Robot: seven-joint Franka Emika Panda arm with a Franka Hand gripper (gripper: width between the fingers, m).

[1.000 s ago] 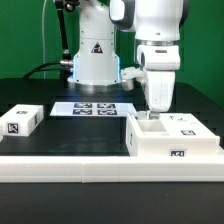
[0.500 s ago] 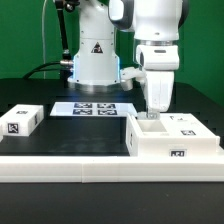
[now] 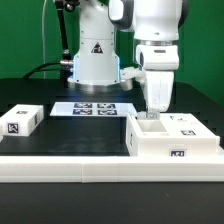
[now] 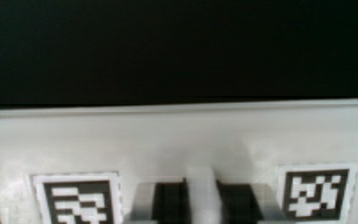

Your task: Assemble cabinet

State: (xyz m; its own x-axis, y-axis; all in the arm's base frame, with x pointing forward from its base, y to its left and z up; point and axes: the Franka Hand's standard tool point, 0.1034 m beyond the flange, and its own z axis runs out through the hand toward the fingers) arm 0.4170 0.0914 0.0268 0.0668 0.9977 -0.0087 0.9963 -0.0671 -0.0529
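At the exterior view's left, a loose block (image 3: 21, 120) with a tag sits alone near the table's (image 3: 70, 138) front rail (image 3: 100, 172). It looks parked there to wait its turn, with bare black surface all round it for a straight-down pick. Further back, the marker board (image 3: 90, 108) lies flat in front of the pedestal (image 3: 92, 58), well clear of the work.

To the right, the arm hangs upright with the gripper (image 3: 152, 117) lowered onto the far side of the cabinet's open left compartment. The cabinet stands at the exterior view's right, against the front rail. I judge the rail serves as a backstop, so the box cannot slide when it is pushed or gripped.

From the wrist, the cabinet (image 4: 176, 140) fills the lower half of the view. Its far edge runs straight against the dark table, and two tags (image 4: 75, 200) flank the fingertips. They are blurred, but the gripper is pinching a wall. Open table lies left of the box; the right side is tight to the frame.
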